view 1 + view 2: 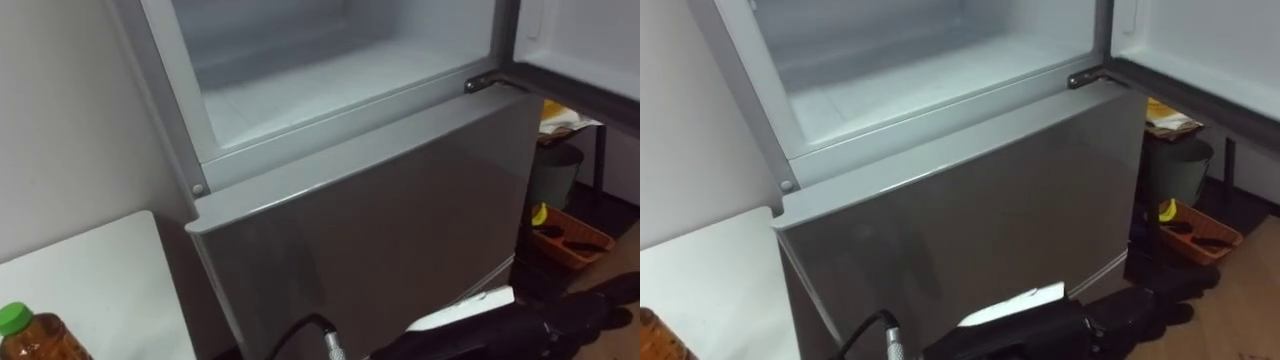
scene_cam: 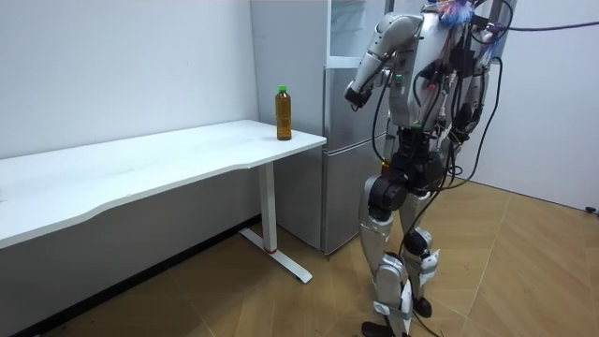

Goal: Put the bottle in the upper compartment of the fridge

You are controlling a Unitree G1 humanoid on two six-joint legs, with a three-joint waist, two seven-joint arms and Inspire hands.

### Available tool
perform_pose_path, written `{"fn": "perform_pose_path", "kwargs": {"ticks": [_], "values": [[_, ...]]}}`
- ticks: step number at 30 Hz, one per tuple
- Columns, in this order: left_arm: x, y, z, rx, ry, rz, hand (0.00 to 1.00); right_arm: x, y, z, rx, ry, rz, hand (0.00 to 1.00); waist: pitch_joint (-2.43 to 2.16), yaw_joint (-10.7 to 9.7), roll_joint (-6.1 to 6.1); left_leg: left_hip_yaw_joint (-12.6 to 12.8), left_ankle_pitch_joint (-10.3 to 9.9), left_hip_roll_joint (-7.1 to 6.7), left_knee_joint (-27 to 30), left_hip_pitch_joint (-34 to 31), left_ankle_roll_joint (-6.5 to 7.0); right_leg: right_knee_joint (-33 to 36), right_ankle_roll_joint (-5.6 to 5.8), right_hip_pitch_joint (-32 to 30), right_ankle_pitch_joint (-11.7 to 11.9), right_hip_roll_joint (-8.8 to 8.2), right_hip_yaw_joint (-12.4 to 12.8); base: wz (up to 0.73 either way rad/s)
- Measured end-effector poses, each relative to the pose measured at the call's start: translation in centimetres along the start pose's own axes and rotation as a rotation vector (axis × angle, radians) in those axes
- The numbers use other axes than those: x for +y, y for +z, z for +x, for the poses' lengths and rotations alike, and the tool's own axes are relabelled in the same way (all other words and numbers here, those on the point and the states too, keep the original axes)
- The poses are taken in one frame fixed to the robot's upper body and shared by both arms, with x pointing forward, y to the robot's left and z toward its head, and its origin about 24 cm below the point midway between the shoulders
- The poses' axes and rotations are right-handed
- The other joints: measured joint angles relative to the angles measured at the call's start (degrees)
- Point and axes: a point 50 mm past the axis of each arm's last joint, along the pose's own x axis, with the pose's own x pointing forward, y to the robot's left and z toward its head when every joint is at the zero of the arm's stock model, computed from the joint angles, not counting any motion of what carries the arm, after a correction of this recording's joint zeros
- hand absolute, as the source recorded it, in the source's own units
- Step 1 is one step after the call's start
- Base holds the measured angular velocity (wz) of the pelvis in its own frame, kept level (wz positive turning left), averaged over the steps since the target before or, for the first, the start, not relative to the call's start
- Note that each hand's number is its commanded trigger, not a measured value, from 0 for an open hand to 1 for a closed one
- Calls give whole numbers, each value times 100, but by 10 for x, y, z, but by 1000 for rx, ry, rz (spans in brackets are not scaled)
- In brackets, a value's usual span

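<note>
The bottle (image 1: 30,335), amber with a green cap, stands upright near the corner of the white table (image 1: 100,280) to my left; the room view has the bottle (image 2: 284,113) at the table end beside the fridge. The upper fridge compartment (image 1: 330,70) stands open and bare, its door (image 1: 585,55) swung out to the right. My left hand (image 1: 540,318) lies low in front of the shut lower fridge door (image 1: 380,230), fingers stretched to the right and holding nothing. It is well apart from the bottle.
I stand facing the grey fridge (image 2: 348,140), the table on my left. Right of the fridge a grey bin (image 1: 555,172) and an orange tray (image 1: 572,238) sit on the floor under a dark stand with yellow items (image 1: 560,118).
</note>
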Motion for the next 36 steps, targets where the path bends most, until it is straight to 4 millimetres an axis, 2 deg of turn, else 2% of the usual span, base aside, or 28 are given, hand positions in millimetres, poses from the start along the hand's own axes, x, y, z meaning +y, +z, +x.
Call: {"fn": "perform_pose_path", "kwargs": {"ticks": [4, 10, 13, 15, 20, 26, 31, 33, 36], "values": [[1, 1, 0, -3, 0, 6, 0, 0, 0, 0, 1, -5, 3, 0, 5, 25, -10, -22, 1, 2, 3, 8, -1, 3, 0, 16, 0, 1, -15, 1], [3, 11, -2, -34, 13, 31, 0, 2, -9, -1, 20, -12, 13, 0, -8, 315, -184, -38, 8, 8, 19, 19, -9, 10, -13, 38, -17, -1, -54, 2], [6, 22, -4, -75, 43, 60, 0, 3, -14, -1, 32, -19, 13, 0, -27, 423, -257, -144, 8, 0, 29, 45, -8, 6, -3, 131, -27, -16, -138, 17], [6, 26, -5, -96, 63, 69, 0, 6, -15, -1, 36, -16, -3, 0, -35, 572, -292, -214, 8, 3, 43, 27, -8, 5, -9, 156, -31, -24, -220, 15], [10, 37, -9, -136, 127, 101, 0, 4, -18, -1, 48, -29, -18, 0, -34, 816, -305, -451, 9, 2, 129, -67, -7, 4, -26, 194, -61, -37, -406, 22], [23, 60, -24, -225, 245, 184, 0, 1, -22, -2, 68, -50, -49, 0, -43, 1101, -301, -706, 25, 13, 194, -157, -32, 2, -41, 261, -90, -40, -663, 22], [33, 66, -33, -235, 344, 238, 0, 1, -24, -2, 84, -52, -72, 0, -45, 1288, -310, -850, 30, 8, 196, -151, -34, 11, -41, 340, -91, -45, -779, 15], [38, 68, -40, -223, 406, 279, 0, 2, -26, -2, 94, -52, -77, 0, -49, 1385, -331, -915, 42, 2, 196, -149, -33, 10, -41, 377, -91, -50, -836, 13], [39, 72, -54, -245, 486, 288, 0, 2, -27, -2, 100, -51, -75, 0, -66, 1426, -348, -984, 55, 1, 196, -148, -38, 8, -41, 412, -91, -51, -861, 12]]}}
